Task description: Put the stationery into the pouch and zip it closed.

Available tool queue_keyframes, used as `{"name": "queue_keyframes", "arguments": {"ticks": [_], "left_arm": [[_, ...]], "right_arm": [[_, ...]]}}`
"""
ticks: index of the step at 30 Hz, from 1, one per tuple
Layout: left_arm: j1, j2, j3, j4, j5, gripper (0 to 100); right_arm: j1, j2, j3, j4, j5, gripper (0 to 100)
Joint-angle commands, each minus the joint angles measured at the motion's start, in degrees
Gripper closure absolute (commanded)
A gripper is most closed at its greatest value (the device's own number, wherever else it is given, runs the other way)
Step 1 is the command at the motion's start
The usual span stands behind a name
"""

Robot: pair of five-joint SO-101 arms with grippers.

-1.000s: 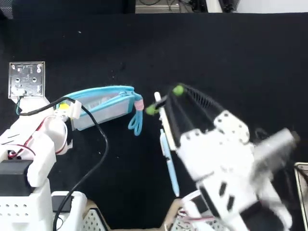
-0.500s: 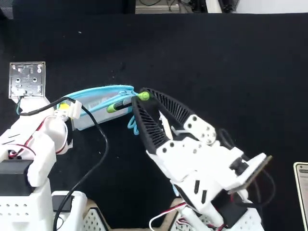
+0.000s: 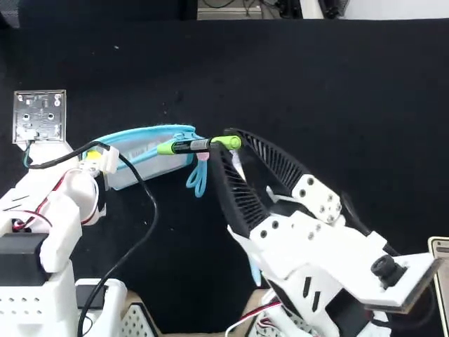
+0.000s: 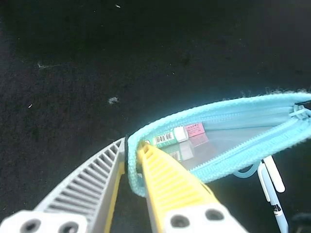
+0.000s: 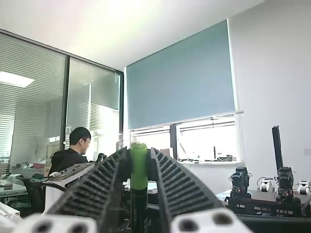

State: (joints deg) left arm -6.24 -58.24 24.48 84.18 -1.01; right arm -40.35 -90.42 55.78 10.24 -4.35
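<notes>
Left gripper (image 4: 132, 154) clamped shut — held low, right gripper (image 3: 219, 144) closed — arm stretched leftward

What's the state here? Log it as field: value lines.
pouch: open, on the table, small labelled items inside
left gripper: shut on the pouch's rim at one end
right gripper: shut on green marker
green marker: held slanted, one end over the pouch's other end
blue pen: on the table beside the pouch
</notes>
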Motion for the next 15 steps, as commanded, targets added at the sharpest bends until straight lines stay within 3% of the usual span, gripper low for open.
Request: {"name": "queue_keyframes", "arguments": {"ticks": [1, 9, 15], "left_arm": [[0.04, 0.35, 2.68, 0.00, -0.44, 97], [0.04, 0.35, 2.68, 0.09, -0.44, 97], [0.04, 0.35, 2.68, 0.09, -0.53, 97]], "right_arm": [[-0.53, 6.90, -1.45, -3.78, -0.26, 98.8], [-0.79, 18.51, -0.92, -7.65, -0.62, 98.8], [-0.79, 16.22, 4.18, -6.86, -0.26, 98.7]]}}
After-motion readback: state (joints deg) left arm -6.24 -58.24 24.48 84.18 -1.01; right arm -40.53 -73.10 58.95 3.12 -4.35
